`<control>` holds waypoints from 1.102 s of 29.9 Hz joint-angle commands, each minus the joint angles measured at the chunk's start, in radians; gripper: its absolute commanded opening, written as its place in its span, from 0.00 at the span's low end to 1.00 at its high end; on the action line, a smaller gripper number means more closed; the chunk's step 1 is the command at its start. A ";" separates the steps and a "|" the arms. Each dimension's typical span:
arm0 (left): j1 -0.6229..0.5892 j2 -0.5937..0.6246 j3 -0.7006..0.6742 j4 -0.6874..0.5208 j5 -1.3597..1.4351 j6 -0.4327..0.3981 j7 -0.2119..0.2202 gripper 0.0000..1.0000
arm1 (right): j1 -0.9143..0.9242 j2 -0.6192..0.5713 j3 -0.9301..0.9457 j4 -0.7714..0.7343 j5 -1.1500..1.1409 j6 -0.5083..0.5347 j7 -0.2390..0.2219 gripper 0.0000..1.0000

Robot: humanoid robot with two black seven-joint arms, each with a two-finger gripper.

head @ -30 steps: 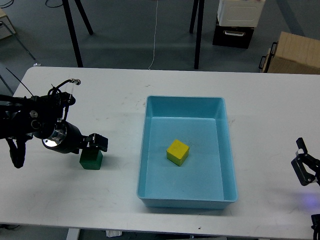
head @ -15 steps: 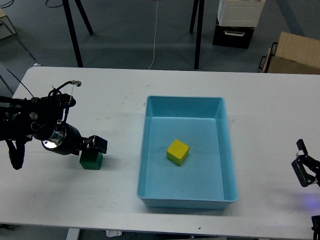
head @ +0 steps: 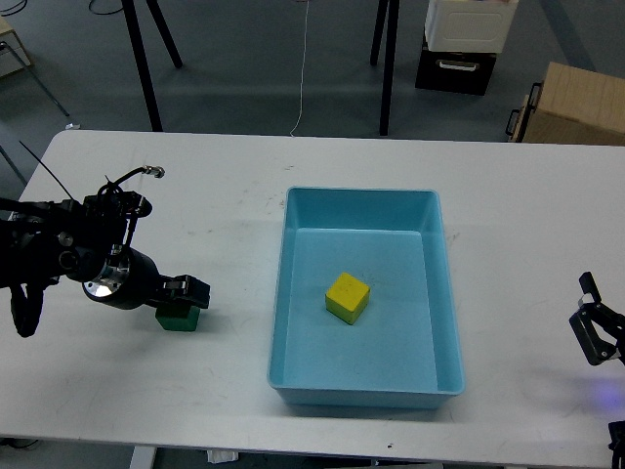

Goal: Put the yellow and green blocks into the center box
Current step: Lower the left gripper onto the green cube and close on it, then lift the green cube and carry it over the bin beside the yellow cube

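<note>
The yellow block (head: 348, 297) lies inside the light blue tray (head: 361, 192), near its middle. The dark green block (head: 177, 319) sits on the white table left of the tray. My left gripper (head: 187, 291) is low over the green block and covers its top, so only the block's lower front shows. Its fingers are dark and I cannot tell whether they are closed on the block. My right gripper (head: 594, 328) hangs at the right edge of the table, far from both blocks, and holds nothing I can see.
A brown wooden cabinet (head: 576, 106) stands on the floor beyond the table's far right corner. Black stand legs (head: 388, 68) and a white-and-black case (head: 459, 44) stand behind the table. A loose cable loop (head: 132, 178) sticks up from my left arm.
My left gripper has sunk lower over the green block and shifted slightly toward me, hiding more of it. The yellow block, tray and right arm have not moved.
</note>
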 commanded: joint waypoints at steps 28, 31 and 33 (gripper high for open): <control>-0.428 -0.323 -0.007 -0.016 -0.180 -0.001 0.019 0.00 | 0.001 -0.001 -0.007 0.000 -0.006 0.000 0.000 0.99; -0.408 -0.480 0.002 0.076 -0.184 -0.001 0.017 0.00 | -0.002 -0.003 -0.007 0.000 -0.008 0.000 0.000 0.99; -0.400 -0.544 0.004 0.092 -0.184 -0.001 0.017 0.00 | -0.002 -0.003 -0.005 0.000 -0.008 0.000 0.000 0.99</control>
